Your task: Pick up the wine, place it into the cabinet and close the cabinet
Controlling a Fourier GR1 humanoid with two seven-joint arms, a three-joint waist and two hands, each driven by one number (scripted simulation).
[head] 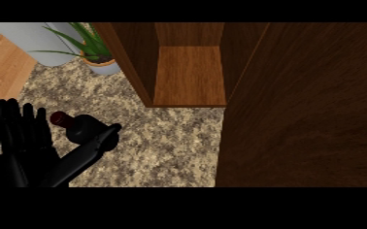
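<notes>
The wine (80, 128) stands upright at the lower left of the frame, on the speckled counter (165, 140). It is dark, almost black, with a dark red cap at its upper-left end. Seen from above, its long axis runs on a diagonal: the neck and cap point to the upper left, the body runs toward the lower right. Only the cap, neck and shoulder can be made out; the rest of the body merges with the dark hand beside it, and its far end cannot be told.

A black hand (25, 131) stands at the left edge, fingers straight and upright, spread a little, holding nothing that can be seen. A long dark part, probably its thumb, reaches from the lower left past the shoulder to the lower right of the bottle and seems to touch it, but black on black hides the contact. Which arm this hand belongs to is hard to tell; it shows at the left. No other hand is in view.

The cabinet (190, 77) is at upper centre, open, with a bare wooden shelf. Its door (294, 116) fills the right side and is cut off by the frame. A potted plant (97, 53) stands at the upper left, partly cropped.
</notes>
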